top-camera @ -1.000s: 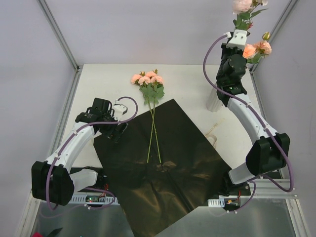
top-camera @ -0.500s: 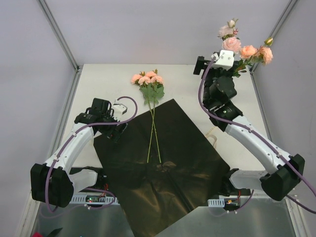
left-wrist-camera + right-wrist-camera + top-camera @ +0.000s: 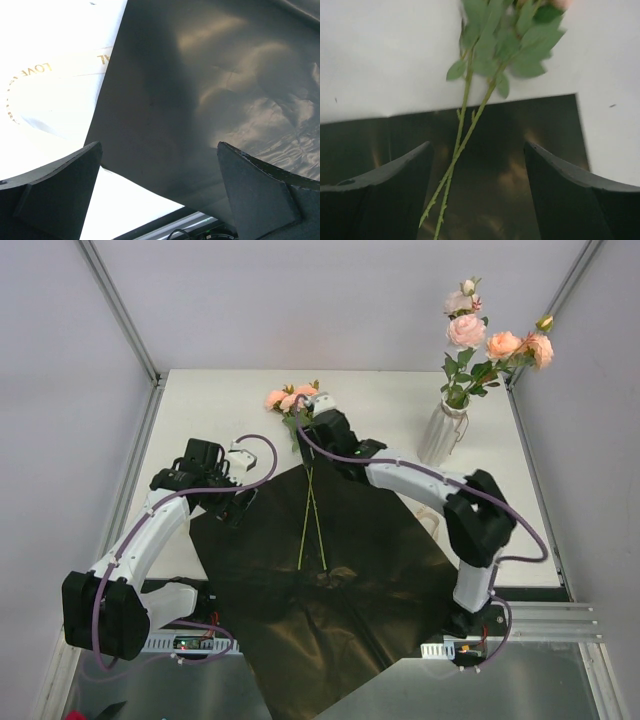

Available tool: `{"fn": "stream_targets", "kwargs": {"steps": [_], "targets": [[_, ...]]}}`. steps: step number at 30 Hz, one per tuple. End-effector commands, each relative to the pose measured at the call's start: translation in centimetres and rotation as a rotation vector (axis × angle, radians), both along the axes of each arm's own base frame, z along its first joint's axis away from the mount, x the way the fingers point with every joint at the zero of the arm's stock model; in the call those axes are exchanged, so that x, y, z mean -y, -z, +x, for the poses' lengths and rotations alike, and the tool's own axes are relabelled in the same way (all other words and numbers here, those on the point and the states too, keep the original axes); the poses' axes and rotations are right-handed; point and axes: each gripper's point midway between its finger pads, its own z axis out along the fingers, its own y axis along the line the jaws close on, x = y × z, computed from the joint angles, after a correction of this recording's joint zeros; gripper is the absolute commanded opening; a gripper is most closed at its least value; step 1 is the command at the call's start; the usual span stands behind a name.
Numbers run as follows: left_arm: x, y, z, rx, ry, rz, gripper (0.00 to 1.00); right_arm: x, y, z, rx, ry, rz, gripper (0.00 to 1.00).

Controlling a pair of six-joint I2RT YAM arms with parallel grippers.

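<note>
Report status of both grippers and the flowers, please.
Left gripper open, over left corner of black sheet. Right gripper open, above the two flower stems. Nothing blocks them.

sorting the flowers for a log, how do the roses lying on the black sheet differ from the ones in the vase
The lying roses rest flat, stems crossed on the black sheet; the vase roses stand upright in the white vase. The lying roses' blooms bunch close; the vase roses fan apart. The right gripper hovers over the lying roses, jaws open; no gripper is near the vase roses. Both are pink with green leaves.
</note>
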Motion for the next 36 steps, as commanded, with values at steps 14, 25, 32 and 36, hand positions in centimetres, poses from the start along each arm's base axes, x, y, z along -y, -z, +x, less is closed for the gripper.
{"fn": "stream_targets", "kwargs": {"steps": [14,25,32,36], "targets": [[-1.2,0.6,-0.4,-0.012,-0.021,0.032,0.99,-4.5,9.6,3.0,-0.26,0.062,-0.01,0.55],[-1.5,1.3,-0.4,-0.026,-0.026,0.033,0.99,-2.4,11.4,4.2,-0.276,0.131,-0.023,0.54],[-1.9,1.5,-0.5,-0.029,-0.029,0.042,0.99,-2.4,13.2,4.9,-0.302,0.141,-0.032,0.5],[-2.1,1.5,-0.6,-0.028,-0.03,0.046,0.99,-3.0,13.6,5.2,-0.312,0.139,-0.022,0.5]]}}
